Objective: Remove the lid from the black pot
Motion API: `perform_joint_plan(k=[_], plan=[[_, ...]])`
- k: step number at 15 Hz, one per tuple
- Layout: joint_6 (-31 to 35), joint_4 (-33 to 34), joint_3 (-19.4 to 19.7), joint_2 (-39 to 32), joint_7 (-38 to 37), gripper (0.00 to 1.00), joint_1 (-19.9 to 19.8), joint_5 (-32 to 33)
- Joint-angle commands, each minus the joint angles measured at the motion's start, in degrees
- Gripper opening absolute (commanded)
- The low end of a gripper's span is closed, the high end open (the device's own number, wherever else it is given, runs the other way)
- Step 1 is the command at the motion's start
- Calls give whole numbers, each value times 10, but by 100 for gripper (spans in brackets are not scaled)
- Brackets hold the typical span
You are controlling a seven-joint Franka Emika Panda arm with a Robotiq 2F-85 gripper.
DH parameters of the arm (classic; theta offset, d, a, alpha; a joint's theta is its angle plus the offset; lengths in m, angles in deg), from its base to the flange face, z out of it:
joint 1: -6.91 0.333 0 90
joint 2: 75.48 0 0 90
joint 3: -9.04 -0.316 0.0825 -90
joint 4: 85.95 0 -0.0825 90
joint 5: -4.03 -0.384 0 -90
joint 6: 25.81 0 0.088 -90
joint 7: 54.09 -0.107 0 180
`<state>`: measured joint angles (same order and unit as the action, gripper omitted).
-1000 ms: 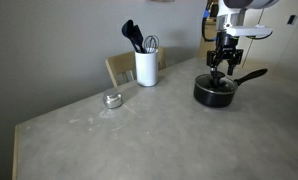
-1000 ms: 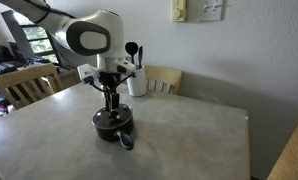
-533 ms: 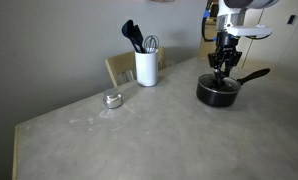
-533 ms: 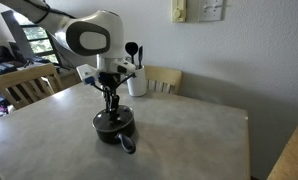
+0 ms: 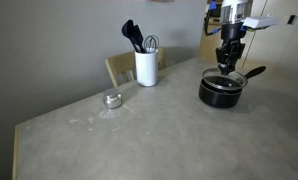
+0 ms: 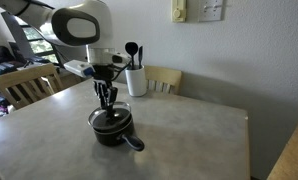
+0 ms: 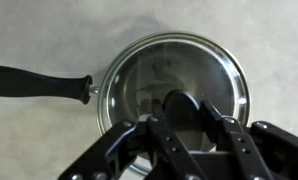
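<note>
**Q:** What differs from a second ago?

**A:** The arm [image 6: 81,25] has barely moved, carrying the jaws slightly up and sideways over the bench [image 5: 99,140]. The black pot [image 5: 221,93], directly below the jaws, has slid along with them and turned, so its handle [image 6: 135,144] points a new way. The lid [image 7: 174,62] now appears raised and tilted, and a gap shows at its rim. The jaws look clamped on the lid's dark knob [image 7: 179,103], one finger on either side.

**Q:** What does this mean for the task?

**A:** As a judgement, the grasp holds, but the motion has dragged the pot as well as parted the lid from it. A straighter upward pull seems called for, and the pot may ride up or skid again.

**Q:** What of edges and open room?

**A:** Bare bench spreads wide around the jaws, and in both exterior views no bench edge lies close beneath them. The air above the jaws is free. The white utensil holder [image 5: 146,67] and the small tin [image 5: 112,99] stand well apart from the jaws, so neither obstructs a lift.
</note>
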<state>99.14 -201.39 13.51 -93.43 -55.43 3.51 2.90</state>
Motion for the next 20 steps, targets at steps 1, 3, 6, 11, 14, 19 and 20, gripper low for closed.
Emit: perform_joint_plan(k=[1,3,6,11,14,19,20], plan=[[11,-38,-12,53,25,16,11,28],[14,-38,-25,59,30,16,19,23],[13,-32,-46,54,35,16,32,5],[23,-22,-78,35,17,16,65,1],[38,-13,-94,11,-5,16,84,-6],[80,8,-106,-48,-79,16,120,-7],[83,15,-106,-61,-91,16,127,-7]])
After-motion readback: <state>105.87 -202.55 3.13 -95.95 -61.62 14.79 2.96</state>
